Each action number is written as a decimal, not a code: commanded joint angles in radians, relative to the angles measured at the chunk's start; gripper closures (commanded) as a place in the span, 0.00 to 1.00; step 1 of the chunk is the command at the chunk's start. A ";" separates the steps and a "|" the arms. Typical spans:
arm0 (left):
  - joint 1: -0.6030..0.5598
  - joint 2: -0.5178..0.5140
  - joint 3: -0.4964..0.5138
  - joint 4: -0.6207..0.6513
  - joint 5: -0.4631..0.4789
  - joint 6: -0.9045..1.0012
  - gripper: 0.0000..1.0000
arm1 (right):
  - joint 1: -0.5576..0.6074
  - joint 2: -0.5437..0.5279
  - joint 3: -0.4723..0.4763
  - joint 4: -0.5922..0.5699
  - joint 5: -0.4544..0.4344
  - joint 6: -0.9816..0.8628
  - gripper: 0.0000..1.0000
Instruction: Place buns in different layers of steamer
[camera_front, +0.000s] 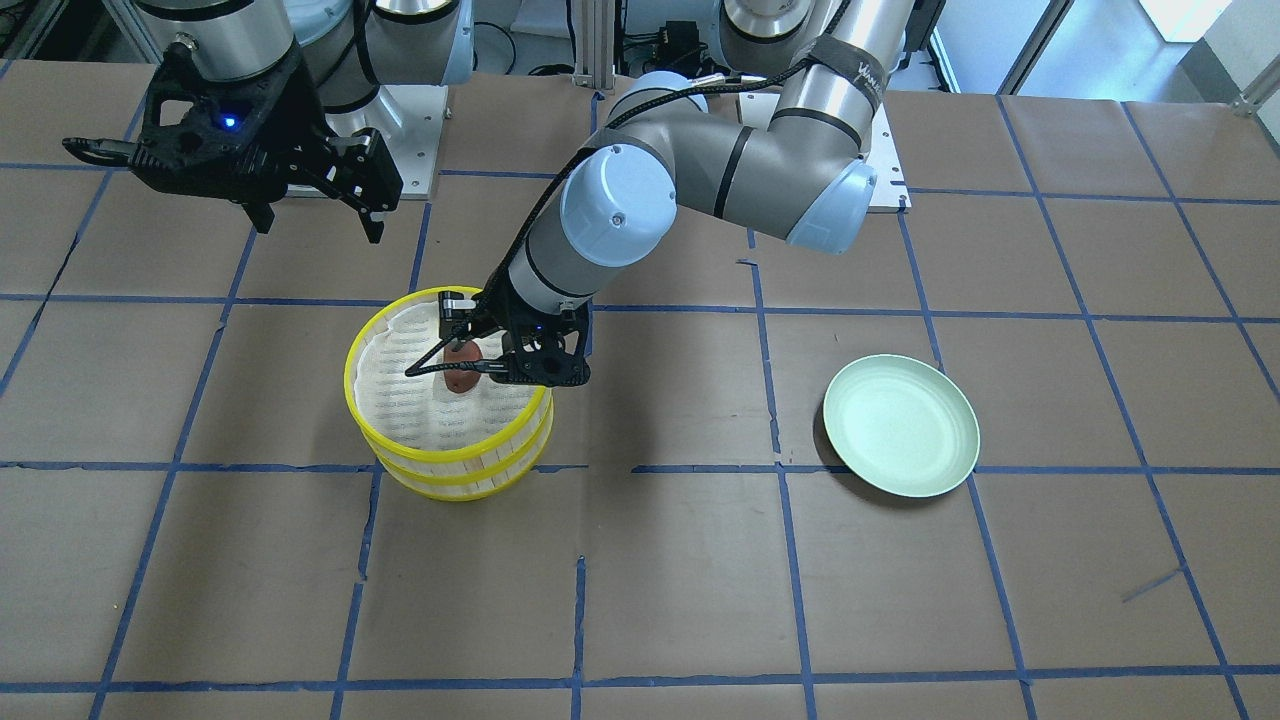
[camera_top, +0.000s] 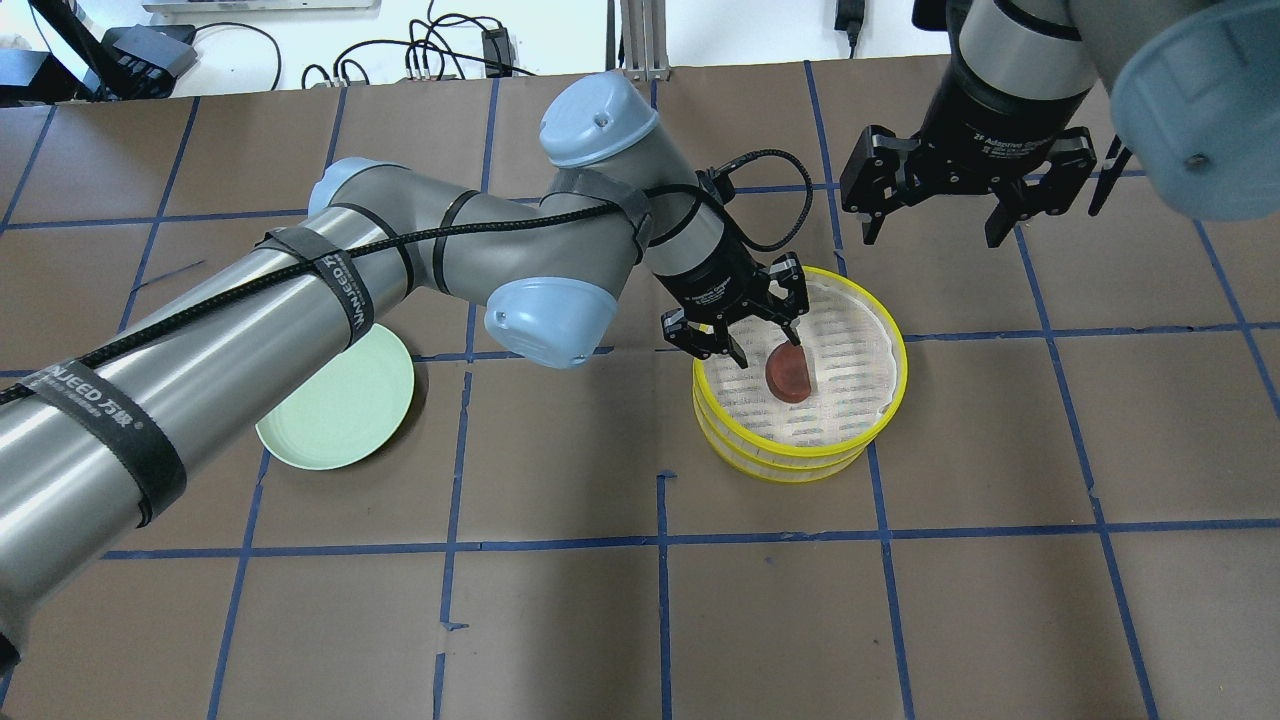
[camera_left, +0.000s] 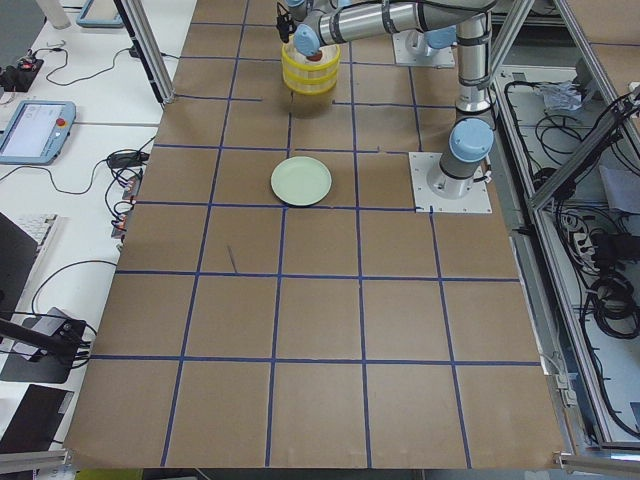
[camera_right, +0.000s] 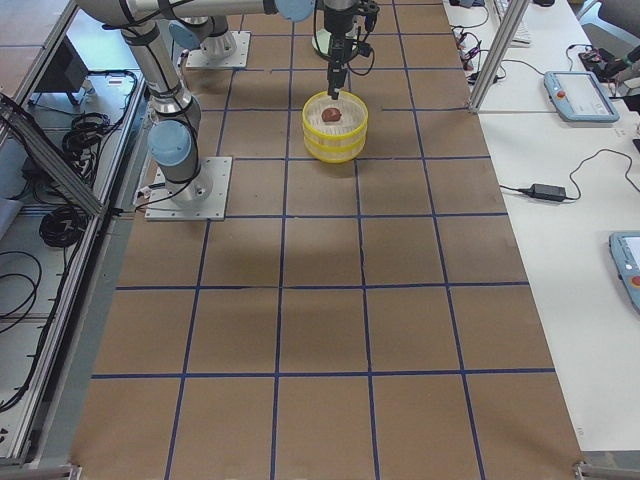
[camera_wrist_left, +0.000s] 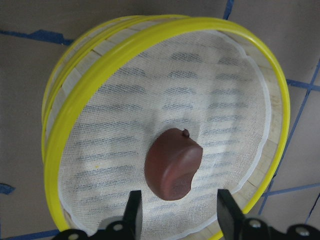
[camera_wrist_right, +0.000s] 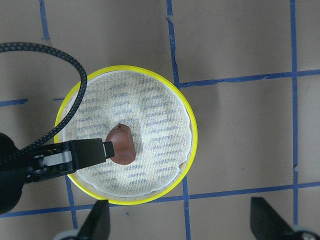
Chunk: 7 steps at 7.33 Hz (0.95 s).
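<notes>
The dark reddish-brown bun (camera_front: 462, 372) (camera_top: 788, 372) (camera_wrist_left: 173, 164) (camera_wrist_right: 122, 145) lies on the white liner of the top steamer layer. The two yellow-rimmed layers (camera_front: 450, 478) (camera_top: 780, 462) (camera_wrist_left: 55, 150) (camera_wrist_right: 192, 135) are stacked. My left gripper (camera_front: 450, 345) (camera_top: 768, 350) (camera_wrist_left: 178, 200) is open just over the bun, one finger on each side, wider than the bun. My right gripper (camera_front: 320, 228) (camera_top: 932, 238) (camera_wrist_right: 182, 220) is open and empty, high above the table behind the steamer. The white bun is not in view.
A pale green plate (camera_front: 900, 425) (camera_top: 340, 400) (camera_left: 301, 181) lies empty on the table, on my left side, partly under my left arm in the overhead view. Brown paper with blue tape lines covers the table.
</notes>
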<state>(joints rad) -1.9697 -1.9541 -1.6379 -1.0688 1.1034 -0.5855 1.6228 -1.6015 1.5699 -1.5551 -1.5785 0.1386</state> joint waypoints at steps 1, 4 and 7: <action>0.093 0.049 0.016 -0.110 0.200 0.027 0.32 | -0.001 0.000 0.001 0.001 0.000 -0.001 0.00; 0.349 0.243 0.018 -0.366 0.359 0.457 0.11 | 0.002 0.002 0.005 0.000 0.003 0.001 0.00; 0.419 0.424 0.049 -0.573 0.565 0.618 0.00 | 0.000 0.002 0.002 0.001 0.002 0.001 0.00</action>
<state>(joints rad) -1.5644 -1.5993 -1.6046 -1.5498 1.5979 -0.0076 1.6235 -1.6005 1.5738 -1.5545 -1.5765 0.1395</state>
